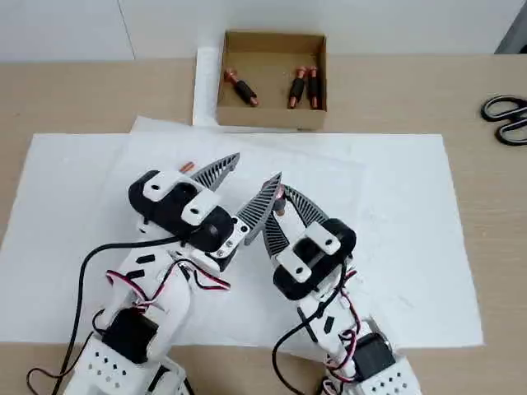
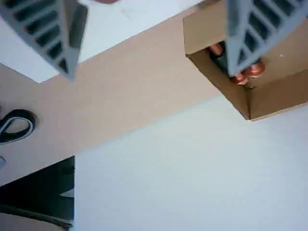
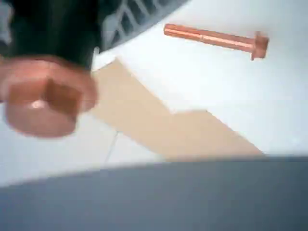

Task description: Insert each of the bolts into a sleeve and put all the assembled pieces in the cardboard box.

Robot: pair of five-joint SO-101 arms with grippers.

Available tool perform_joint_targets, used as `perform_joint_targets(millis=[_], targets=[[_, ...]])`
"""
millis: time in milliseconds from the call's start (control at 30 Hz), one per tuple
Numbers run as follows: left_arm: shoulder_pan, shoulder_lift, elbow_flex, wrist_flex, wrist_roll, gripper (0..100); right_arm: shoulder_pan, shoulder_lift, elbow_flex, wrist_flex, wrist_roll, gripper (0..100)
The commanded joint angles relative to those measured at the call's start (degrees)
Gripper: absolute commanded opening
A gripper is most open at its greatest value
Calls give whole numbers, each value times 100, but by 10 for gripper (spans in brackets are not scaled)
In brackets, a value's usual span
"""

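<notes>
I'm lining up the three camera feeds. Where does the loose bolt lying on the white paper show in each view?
High view: loose bolt on the white paper, beside the left tool.
Left wrist view: a copper sliver at the frame edge; cannot tell whether it is this bolt.
Right wrist view: loose bolt whole on the paper, beyond the near bolt.
Shared landmark: the white paper.

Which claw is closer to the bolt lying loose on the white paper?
Left. The left claw is open right beside the loose bolt; the right claw, gripping a second bolt, sits farther off, past the left claw.
</notes>
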Motion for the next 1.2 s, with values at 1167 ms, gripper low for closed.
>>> perform_joint_targets(millis=[1167], targets=[[-2163, -2892, 980, 2180, -9, 6, 1490, 303, -2567, 3020, -369, 4]])
